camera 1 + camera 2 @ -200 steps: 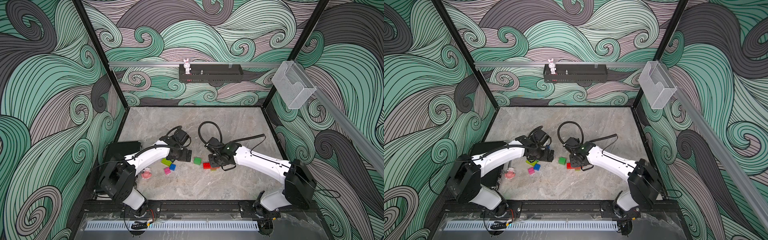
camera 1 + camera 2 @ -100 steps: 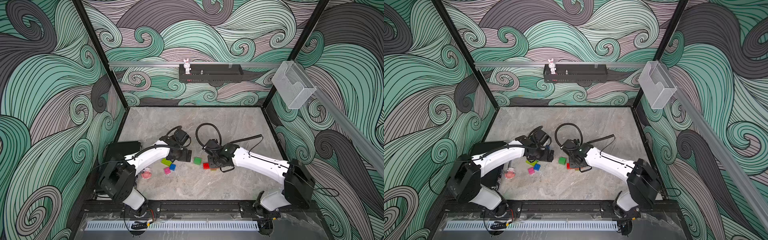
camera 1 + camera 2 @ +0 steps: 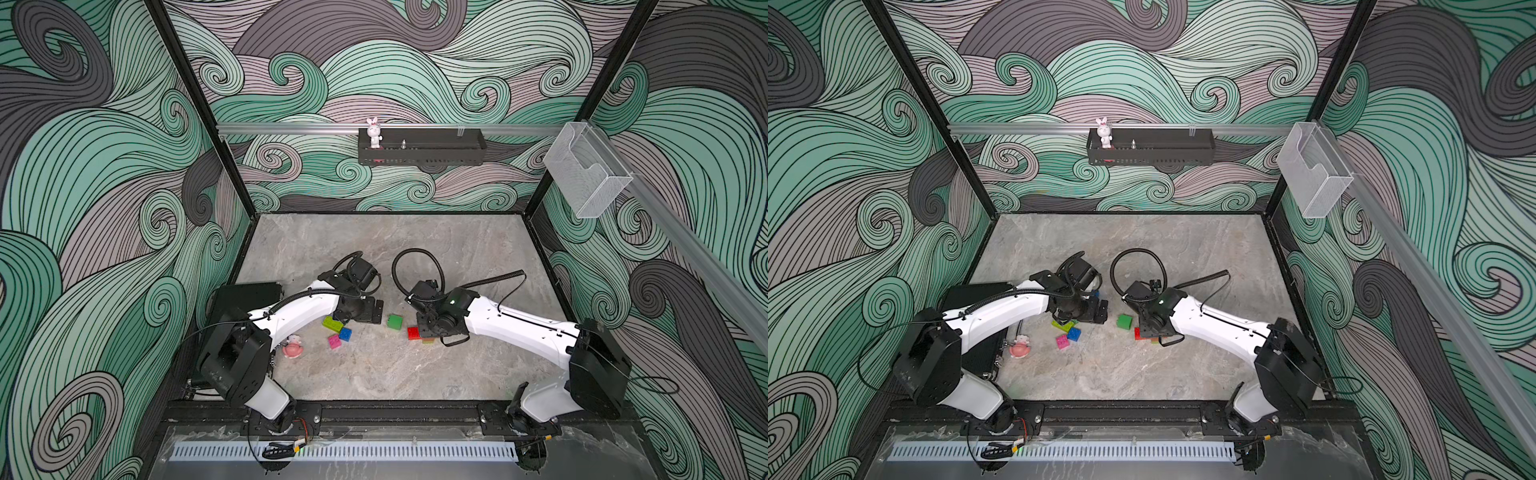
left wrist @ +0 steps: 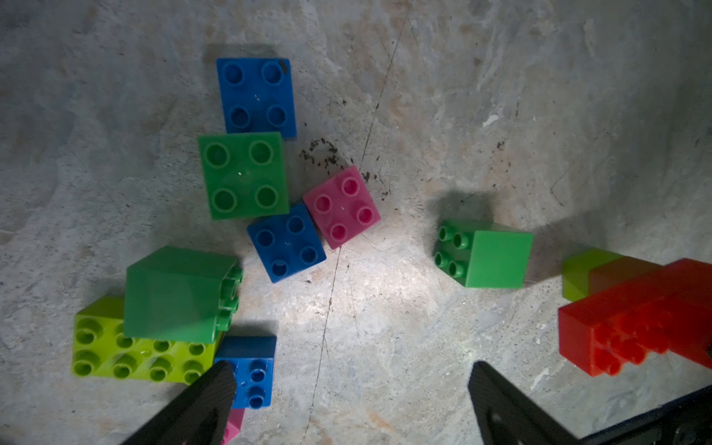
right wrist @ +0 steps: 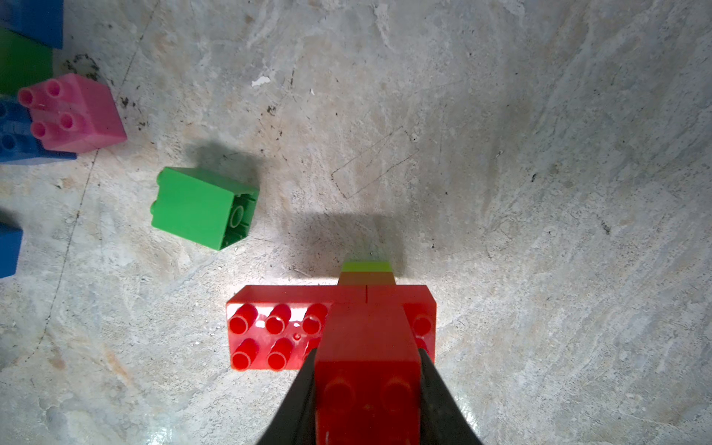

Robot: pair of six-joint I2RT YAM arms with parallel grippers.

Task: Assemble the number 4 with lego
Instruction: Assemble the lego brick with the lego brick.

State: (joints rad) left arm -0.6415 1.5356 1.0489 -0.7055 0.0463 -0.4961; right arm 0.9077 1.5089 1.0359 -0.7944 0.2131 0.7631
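**Now: red brick being seated**

A red brick (image 5: 366, 339) is being pinched by the right gripper (image 5: 368, 385) over the long red brick (image 5: 275, 331), near the scene's middle, just right of the tipped green brick (image 5: 200, 206). That long one is being presented studs-up, its long axis roughly left to right. Straight-down pressure is being called for, lest the lime base (image 5: 366, 266) be tipped. The left gripper (image 4: 348, 379) is being held spread above the loose bricks (image 4: 246, 175).

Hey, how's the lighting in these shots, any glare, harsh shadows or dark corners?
Right wrist view: white glare on the red oblong brick, hard shadow beside the tipped green brick. Left wrist view: bright pool on the table mid-frame, corners dark. Both top views: evenly lit and sharp.
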